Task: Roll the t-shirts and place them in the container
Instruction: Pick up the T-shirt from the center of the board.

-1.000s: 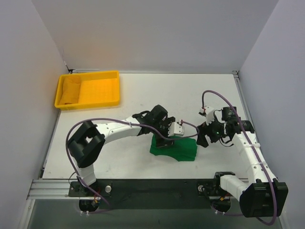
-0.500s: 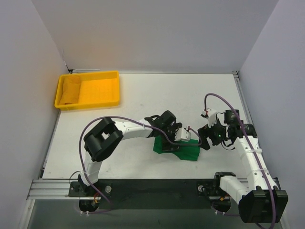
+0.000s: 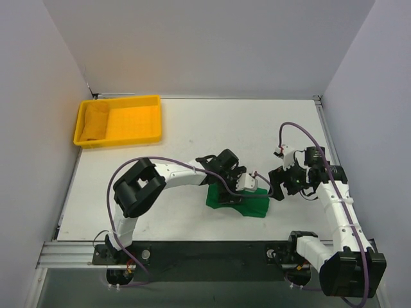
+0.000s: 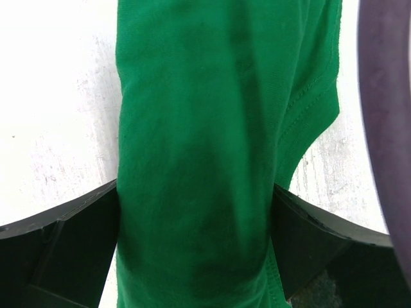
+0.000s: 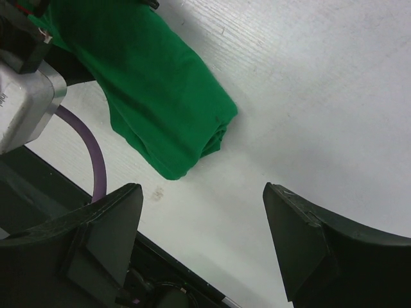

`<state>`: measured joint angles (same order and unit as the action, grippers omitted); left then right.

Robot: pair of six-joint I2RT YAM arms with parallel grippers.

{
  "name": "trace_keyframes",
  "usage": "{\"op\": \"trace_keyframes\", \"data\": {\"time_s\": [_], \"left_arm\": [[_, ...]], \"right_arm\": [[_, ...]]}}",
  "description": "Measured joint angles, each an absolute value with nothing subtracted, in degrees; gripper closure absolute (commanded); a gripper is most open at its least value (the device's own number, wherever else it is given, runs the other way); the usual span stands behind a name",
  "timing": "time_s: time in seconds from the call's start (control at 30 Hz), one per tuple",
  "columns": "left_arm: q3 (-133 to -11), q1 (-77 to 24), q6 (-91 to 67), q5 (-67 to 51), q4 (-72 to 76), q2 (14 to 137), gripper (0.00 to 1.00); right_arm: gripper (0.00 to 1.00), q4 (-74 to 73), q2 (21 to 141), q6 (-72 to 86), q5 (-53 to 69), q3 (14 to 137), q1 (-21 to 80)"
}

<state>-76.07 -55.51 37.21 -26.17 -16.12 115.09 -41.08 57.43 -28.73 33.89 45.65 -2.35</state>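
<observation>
White walls stand on three sides of the pale table (image 3: 192, 122), and in the overhead view your green t-shirt (image 3: 252, 205) lies bunched into a short, thick bundle near the front edge, at about 5 o'clock from the table's middle. Your left pincer (image 4: 196, 237) is open around that bundle: in the left wrist view both black fingers (image 4: 70, 244) stand at the sides of the fabric, which fills the whole gap between them and runs up toward 12 o'clock, with a stitched hem curving along its edge at 2 o'clock. Your right pincer (image 5: 205, 244) is spread wide and grips nothing; it hangs just beside the bundle, at 3 o'clock from it in the overhead view. In the right wrist view the rounded, layered end of the cloth lies at 11 o'clock from the gap, apart from both fingers, with bare table under the pincer. Beside that end you can see a purple cable (image 5: 93, 154) looping down from the left arm's wrist. Well apart, at 10 o'clock on the table, a yellow tray (image 3: 138, 101) sits near the back left corner, with a yellow folded item (image 3: 94, 122) lying at its left end.
</observation>
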Motion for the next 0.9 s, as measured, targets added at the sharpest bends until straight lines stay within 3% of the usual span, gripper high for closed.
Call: {"op": "trace_keyframes", "data": {"time_s": [0.3, 0.4, 0.57, 0.9], "left_arm": [[-80.3, -56.7, 38.0, -25.9, -16.1, 118.4, 0.03], [-82.1, -56.8, 38.0, -26.5, -16.5, 119.8, 0.14], [-84.9, -56.3, 37.8, -30.4, -19.7, 121.7, 0.44], [-101.1, -51.9, 38.3, -46.7, -37.0, 131.8, 0.44]], "right_arm": [[0.22, -41.9, 57.5, -29.8, 34.0, 46.8, -5.0], [0.22, -42.4, 57.9, -30.7, 34.2, 47.1, -6.0], [0.23, -42.6, 59.4, -31.7, 35.6, 47.2, -8.3], [0.26, -42.7, 66.0, -33.1, 39.4, 49.6, -13.2]]}}
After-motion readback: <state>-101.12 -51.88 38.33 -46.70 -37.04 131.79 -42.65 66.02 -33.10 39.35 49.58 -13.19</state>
